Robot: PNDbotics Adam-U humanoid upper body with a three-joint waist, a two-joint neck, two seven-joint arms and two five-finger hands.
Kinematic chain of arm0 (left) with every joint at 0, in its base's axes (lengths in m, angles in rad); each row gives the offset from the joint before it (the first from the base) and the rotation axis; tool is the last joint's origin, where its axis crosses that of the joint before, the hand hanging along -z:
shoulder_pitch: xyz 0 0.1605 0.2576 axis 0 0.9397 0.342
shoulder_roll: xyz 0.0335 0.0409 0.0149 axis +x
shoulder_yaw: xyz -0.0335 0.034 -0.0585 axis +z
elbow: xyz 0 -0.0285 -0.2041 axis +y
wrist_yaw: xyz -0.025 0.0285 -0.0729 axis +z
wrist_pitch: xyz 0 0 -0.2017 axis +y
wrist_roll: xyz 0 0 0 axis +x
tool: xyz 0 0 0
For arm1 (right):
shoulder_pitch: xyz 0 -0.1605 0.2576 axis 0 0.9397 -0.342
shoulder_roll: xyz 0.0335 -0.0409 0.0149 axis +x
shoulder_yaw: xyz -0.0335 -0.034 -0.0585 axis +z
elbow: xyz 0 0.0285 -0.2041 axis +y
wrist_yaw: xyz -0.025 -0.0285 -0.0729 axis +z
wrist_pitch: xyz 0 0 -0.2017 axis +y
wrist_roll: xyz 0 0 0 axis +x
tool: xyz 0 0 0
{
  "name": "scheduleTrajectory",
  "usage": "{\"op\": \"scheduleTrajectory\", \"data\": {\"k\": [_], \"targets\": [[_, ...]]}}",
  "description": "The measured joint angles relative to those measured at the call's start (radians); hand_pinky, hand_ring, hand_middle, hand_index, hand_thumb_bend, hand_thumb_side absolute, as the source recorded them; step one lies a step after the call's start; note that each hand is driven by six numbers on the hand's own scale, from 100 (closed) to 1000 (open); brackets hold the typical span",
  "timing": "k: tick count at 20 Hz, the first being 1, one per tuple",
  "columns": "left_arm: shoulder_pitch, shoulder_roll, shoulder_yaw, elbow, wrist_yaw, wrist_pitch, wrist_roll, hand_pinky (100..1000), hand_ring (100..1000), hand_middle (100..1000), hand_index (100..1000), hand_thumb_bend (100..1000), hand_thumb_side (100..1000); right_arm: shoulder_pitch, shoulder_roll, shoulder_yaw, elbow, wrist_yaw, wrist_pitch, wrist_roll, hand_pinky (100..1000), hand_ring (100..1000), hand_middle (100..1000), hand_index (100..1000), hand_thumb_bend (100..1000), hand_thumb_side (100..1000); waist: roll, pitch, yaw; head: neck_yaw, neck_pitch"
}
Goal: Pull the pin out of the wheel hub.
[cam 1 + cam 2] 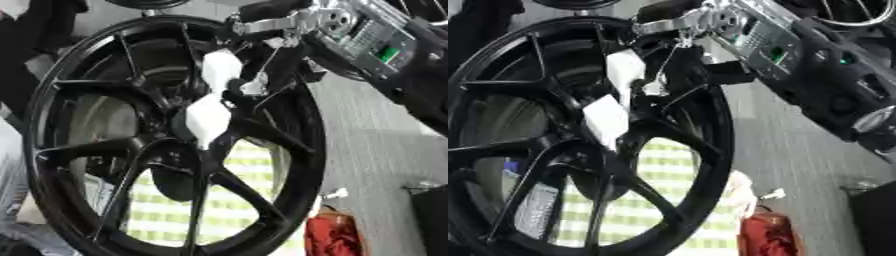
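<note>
A large black wheel point(52, 100) lies nearly flat and fills the view, its spokes meeting at the hub point(179, 160). Two white pins, each with a broad head, jut from the hub area, the heads pointing up. My right hand point(262, 75) reaches in from the upper right on a silver and black forearm point(376, 45). Its dark fingers are curled at the narrow stem of the upper pin. How far the pins sit in the hub is hidden. The left hand shows in neither view.
A green and white checked cloth point(249, 165) shows through the spokes. A red object point(767, 235) lies low at the right beside the rim. Grey floor point(376, 150) stretches to the right, with a dark box point(430, 215) at its edge.
</note>
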State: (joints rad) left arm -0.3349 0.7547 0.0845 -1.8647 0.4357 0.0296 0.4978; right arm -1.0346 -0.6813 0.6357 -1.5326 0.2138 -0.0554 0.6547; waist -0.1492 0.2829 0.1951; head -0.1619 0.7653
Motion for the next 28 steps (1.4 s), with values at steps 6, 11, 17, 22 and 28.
{"op": "scheduleTrajectory", "data": {"k": [6,11,17,22,28], "targets": [[0.008,0.0,0.006,0.008,0.005,0.0,0.008,831,744,662,744,222,723,-0.038,-0.008,-0.033,-0.043,-0.078,0.046,-0.008,823,640,397,419,100,100,0.0,-0.024,-0.013,0.0,0.0],[0.018,0.0,0.013,0.011,0.005,-0.001,0.014,831,744,661,744,224,721,-0.062,-0.045,-0.096,-0.089,-0.103,0.083,-0.033,839,645,388,411,100,100,0.004,-0.038,-0.025,0.0,0.0],[0.028,0.0,0.019,0.015,0.005,-0.002,0.023,831,745,661,744,223,719,-0.072,-0.106,-0.198,-0.132,-0.13,0.123,-0.095,862,663,400,425,117,100,0.008,-0.05,-0.047,0.011,0.0],[0.038,0.001,0.024,0.017,0.005,-0.004,0.028,832,745,661,745,223,718,0.06,-0.229,-0.299,-0.122,-0.088,0.129,-0.147,875,682,428,447,130,100,0.012,-0.054,-0.061,0.028,0.0],[0.048,0.002,0.033,0.017,0.004,-0.007,0.037,831,745,661,744,220,716,0.332,-0.394,-0.459,-0.083,-0.053,0.132,-0.267,875,693,451,465,100,100,0.036,-0.047,-0.067,0.053,0.0]]}}
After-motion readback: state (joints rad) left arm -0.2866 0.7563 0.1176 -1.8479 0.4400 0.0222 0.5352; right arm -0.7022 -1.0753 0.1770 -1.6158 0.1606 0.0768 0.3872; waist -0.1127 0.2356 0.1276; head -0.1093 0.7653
